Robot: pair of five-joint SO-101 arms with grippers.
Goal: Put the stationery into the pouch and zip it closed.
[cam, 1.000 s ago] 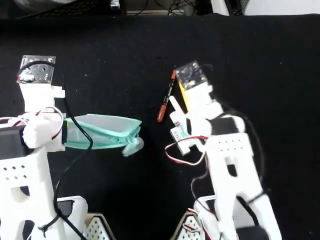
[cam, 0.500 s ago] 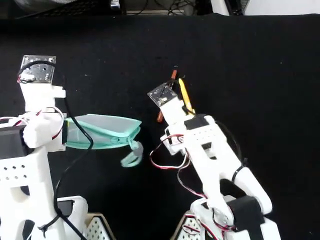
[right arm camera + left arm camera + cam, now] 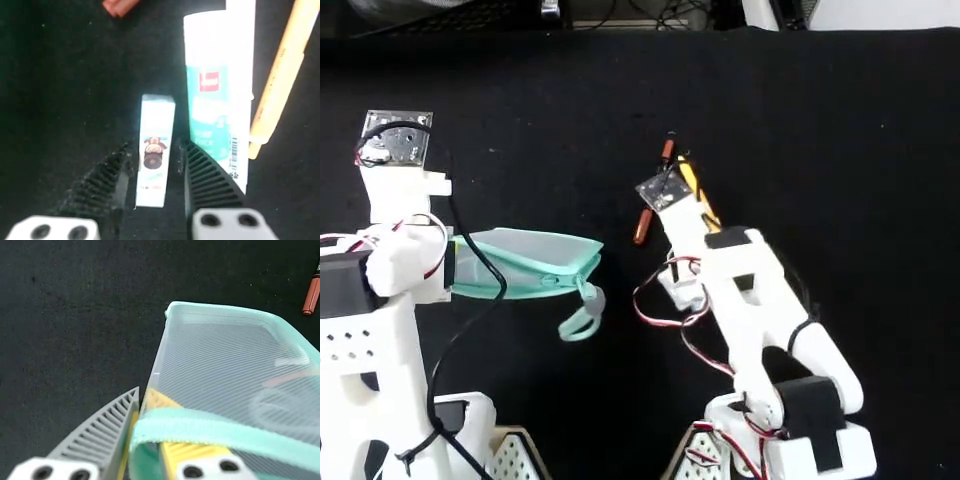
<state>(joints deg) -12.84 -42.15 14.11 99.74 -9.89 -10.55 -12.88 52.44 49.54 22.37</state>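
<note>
**Crowded pick: the eraser's neighbours may get dragged along**

The right tool (image 3: 156, 156) hangs low over the desk (image 3: 520, 120) with its jaws apart, one on each side of a small white eraser (image 3: 156, 122). A thin gap shows on both sides, so nothing is gripped yet. Just beside the eraser lies a white and teal glue stick (image 3: 217, 100), and one jaw sits in the narrow space between the two. If that jaw comes down on the glue stick's edge, the tube will likely roll or get pinched along with the eraser. It could also knock the yellow pencil (image 3: 280, 75) lying just beyond it. The eraser looks small and smooth, so an off-centre squeeze may twist it out or tip it on end.

A red marker (image 3: 650, 205) lies near the cluster and could be swept aside.

Well apart from these, the left tool (image 3: 146, 405) is clamped on the rim of the translucent pouch (image 3: 225, 370), which it holds up above the desk. Its mouth looks shallow, so the carried eraser may catch the teal trim and drop outside. The loose strap (image 3: 582, 318) near the opening could also snag.
</note>
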